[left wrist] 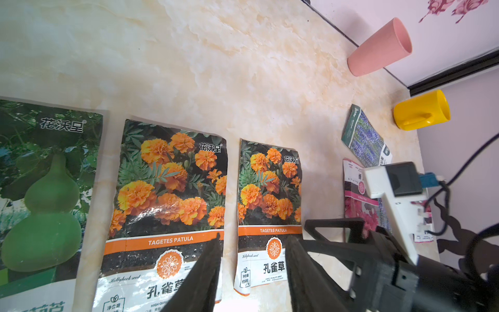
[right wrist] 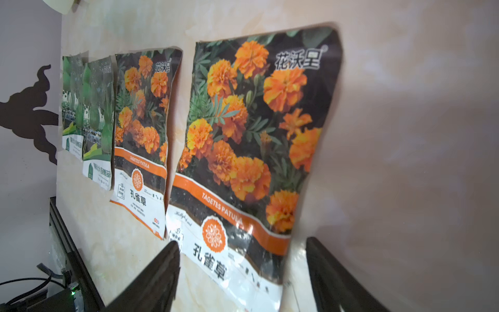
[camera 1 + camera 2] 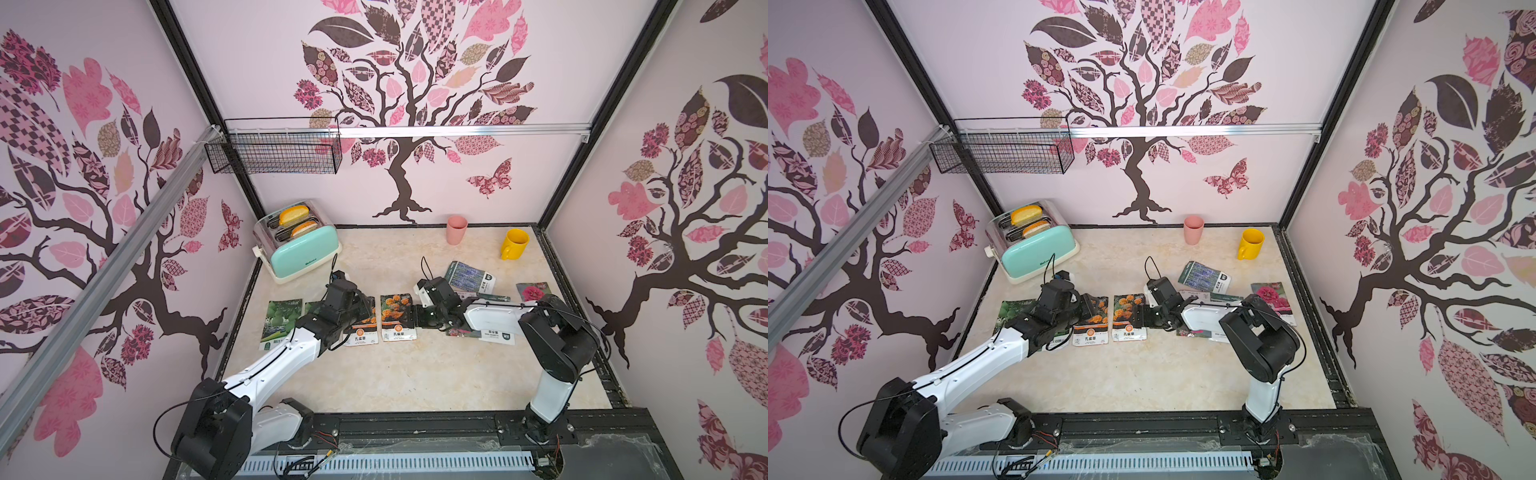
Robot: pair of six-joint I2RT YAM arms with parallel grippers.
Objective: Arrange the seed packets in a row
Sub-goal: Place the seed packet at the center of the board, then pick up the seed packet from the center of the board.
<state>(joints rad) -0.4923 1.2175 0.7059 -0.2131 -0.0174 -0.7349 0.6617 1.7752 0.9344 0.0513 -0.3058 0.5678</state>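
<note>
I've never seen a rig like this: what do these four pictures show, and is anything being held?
It is a robot with two arms, a left arm and a right arm, each ending in two jaws. Two pictures look down on the whole table from above; the other two come from cameras on the wrists, looking past the jaws. Two gourd packets and two marigold packets lie side by side in a row; a lavender packet and pink flower packets lie loose near the right arm. A toaster, pink cup and yellow mug stand behind. Both pairs of jaws are open and hold nothing.
</note>
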